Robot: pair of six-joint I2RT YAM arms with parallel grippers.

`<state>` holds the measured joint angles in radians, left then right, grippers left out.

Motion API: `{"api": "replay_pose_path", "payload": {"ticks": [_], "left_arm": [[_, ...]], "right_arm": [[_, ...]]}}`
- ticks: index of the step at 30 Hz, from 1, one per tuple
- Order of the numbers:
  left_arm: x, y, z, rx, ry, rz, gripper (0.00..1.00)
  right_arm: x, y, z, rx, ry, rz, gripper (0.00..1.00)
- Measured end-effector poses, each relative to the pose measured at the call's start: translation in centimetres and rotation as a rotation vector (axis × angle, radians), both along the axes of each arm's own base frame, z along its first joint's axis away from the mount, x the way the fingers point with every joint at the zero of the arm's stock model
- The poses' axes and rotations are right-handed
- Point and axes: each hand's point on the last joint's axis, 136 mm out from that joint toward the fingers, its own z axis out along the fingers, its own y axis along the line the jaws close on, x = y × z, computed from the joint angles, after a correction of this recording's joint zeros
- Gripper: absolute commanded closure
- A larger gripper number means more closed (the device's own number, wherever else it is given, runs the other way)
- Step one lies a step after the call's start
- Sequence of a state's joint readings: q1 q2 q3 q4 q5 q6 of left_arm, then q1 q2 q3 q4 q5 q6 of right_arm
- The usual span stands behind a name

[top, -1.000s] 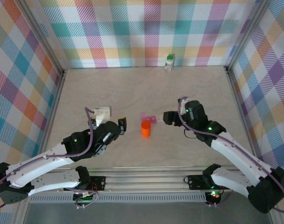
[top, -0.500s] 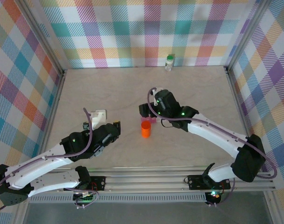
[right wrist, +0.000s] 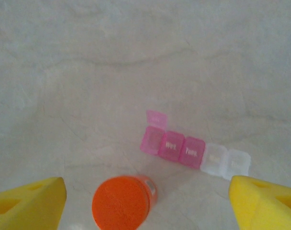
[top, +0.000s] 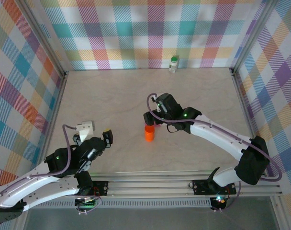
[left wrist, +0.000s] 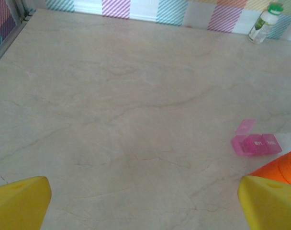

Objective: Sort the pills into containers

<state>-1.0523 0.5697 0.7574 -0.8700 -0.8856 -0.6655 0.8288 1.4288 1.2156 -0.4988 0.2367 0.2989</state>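
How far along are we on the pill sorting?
Done: one end lid of the pill strip stands open; whether pills are sorted I cannot tell. In hand: nothing, the right gripper hovers open by the capped orange vial. To do: vial, strip and the white bottle by the back wall.

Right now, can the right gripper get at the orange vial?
Probably yes. The right gripper hangs open over the orange vial, which stands upright between its fingers in the wrist view. The pink pill strip lies close by but apart, so nothing looks in the way.
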Motion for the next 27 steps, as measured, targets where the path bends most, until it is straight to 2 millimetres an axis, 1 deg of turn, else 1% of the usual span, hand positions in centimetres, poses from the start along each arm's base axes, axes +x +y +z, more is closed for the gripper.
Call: {"api": "replay_pose_path", "payload": {"ticks": [4,8,11,14,17,20,22,27], "left_arm": [[0.1,0.4,0.4,-0.007,-0.040,0.008,0.00],[0.3,0.4,0.5,0.007,-0.060,0.007,0.00],[0.5,0.5,0.6,0.027,-0.076,0.014,0.00],[0.7,0.5,0.4,0.036,-0.091,0.021,0.00],[0.8,0.3,0.1,0.040,-0.099,0.014,0.00],[0.9,0.1,0.2,0.042,-0.108,0.007,0.00],[1.0,0.0,0.3,0.040,-0.114,0.004,0.00],[1.1,-0.1,0.5,0.043,-0.121,0.000,0.00]], "right_arm": [[-0.8,0.1,-0.2,-0.029,0.058,0.029,0.12],[-2.0,0.6,-1.3,-0.047,0.144,0.075,0.12],[-2.8,1.6,-2.9,-0.063,0.214,0.107,0.12],[-3.6,2.6,-5.2,-0.105,0.281,0.135,0.11],[-4.1,2.7,-7.4,-0.157,0.329,0.139,0.12],[-4.2,2.4,-8.9,-0.209,0.355,0.130,0.12],[-4.1,2.2,-9.6,-0.237,0.364,0.121,0.13],[-3.6,2.4,-10.3,-0.265,0.372,0.113,0.19]]}}
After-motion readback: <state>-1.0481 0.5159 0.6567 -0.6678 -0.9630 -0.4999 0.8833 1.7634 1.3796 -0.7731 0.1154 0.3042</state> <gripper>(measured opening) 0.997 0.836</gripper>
